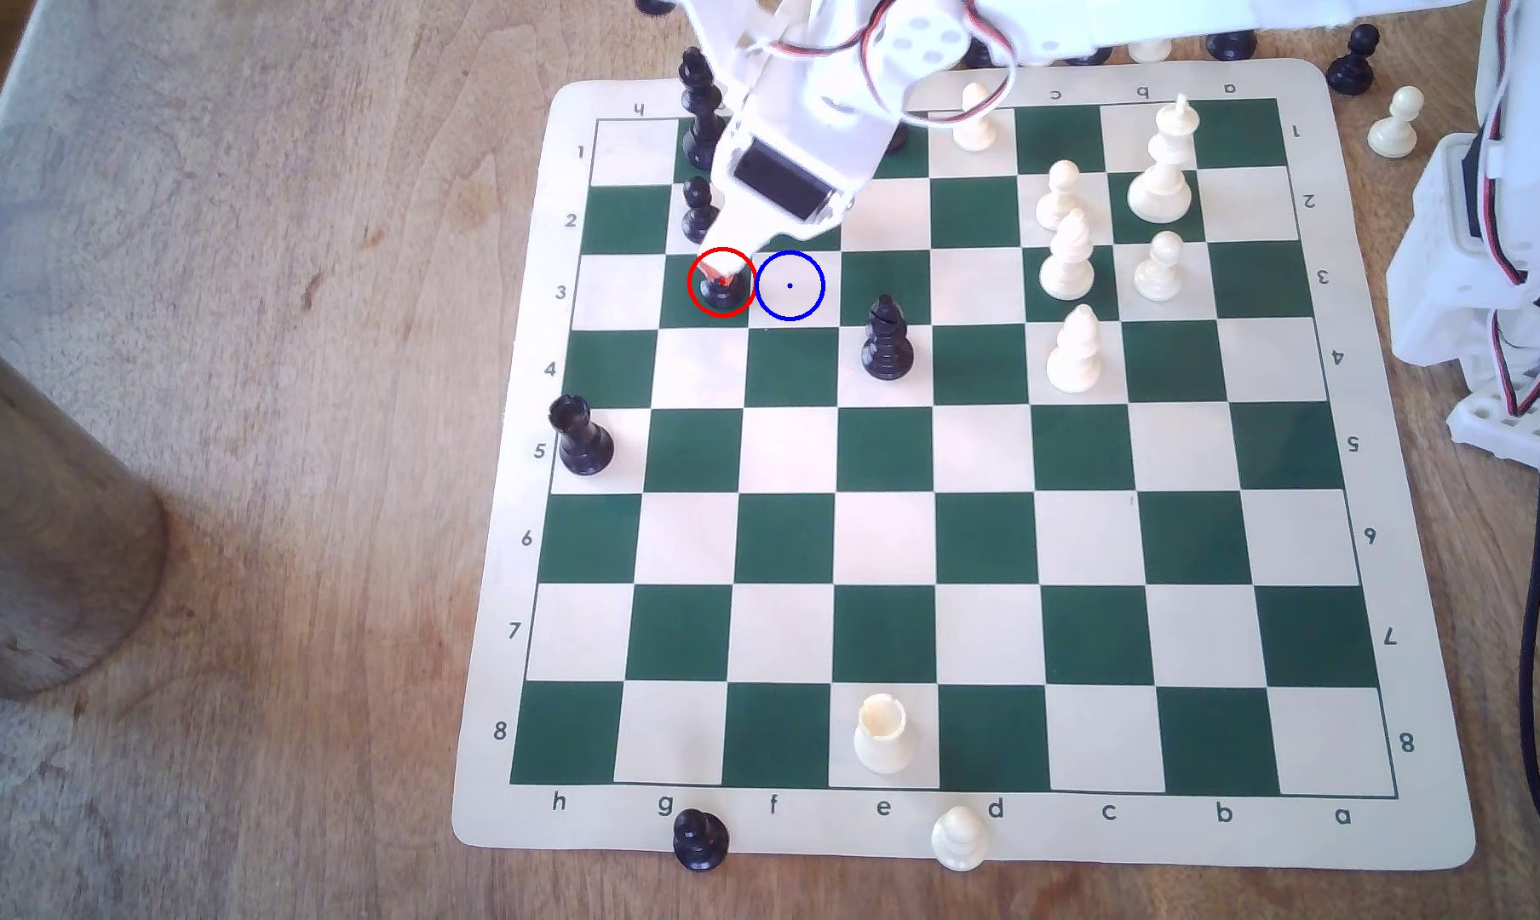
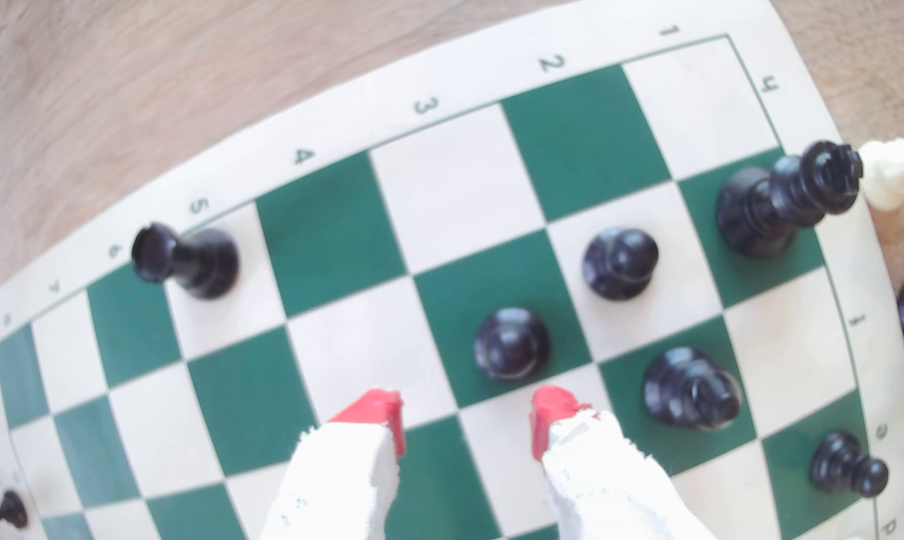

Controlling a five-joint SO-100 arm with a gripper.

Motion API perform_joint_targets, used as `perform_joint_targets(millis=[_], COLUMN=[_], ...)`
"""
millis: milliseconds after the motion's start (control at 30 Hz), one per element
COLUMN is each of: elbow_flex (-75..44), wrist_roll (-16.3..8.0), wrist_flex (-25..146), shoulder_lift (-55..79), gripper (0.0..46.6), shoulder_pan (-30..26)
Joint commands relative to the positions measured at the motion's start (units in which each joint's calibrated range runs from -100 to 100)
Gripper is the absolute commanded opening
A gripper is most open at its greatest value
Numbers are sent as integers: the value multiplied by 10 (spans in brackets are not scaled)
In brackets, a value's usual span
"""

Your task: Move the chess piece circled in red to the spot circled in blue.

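The chess piece [image 1: 720,292] is a small black pawn inside the red ring, standing on a dark green square in row 3. In the wrist view the pawn [image 2: 512,345] stands upright just beyond my red fingertips [image 2: 382,410], in line with the gap between them. My gripper [image 1: 724,264] hangs over the pawn's far side and hides its head in the exterior view. The gripper [image 2: 468,415] is open and holds nothing. The spot [image 1: 789,285] is the cream square with the blue ring, directly to the pawn's right in the exterior view.
Another black pawn [image 1: 700,212] and a tall black piece [image 1: 700,111] stand close behind the circled pawn. A black bishop [image 1: 887,341] stands right of the spot, and a black rook [image 1: 581,438] is at the board's left edge. White pieces [image 1: 1072,256] cluster at the far right.
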Motion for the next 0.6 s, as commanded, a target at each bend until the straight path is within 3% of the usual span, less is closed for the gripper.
perform_joint_targets(millis=[0, 567], elbow_flex=[-60, -97], wrist_roll=[-3, -3], wrist_flex=[-14, -21], shoulder_lift=[-1, 61], gripper=[132, 135], shoulder_pan=[4, 15])
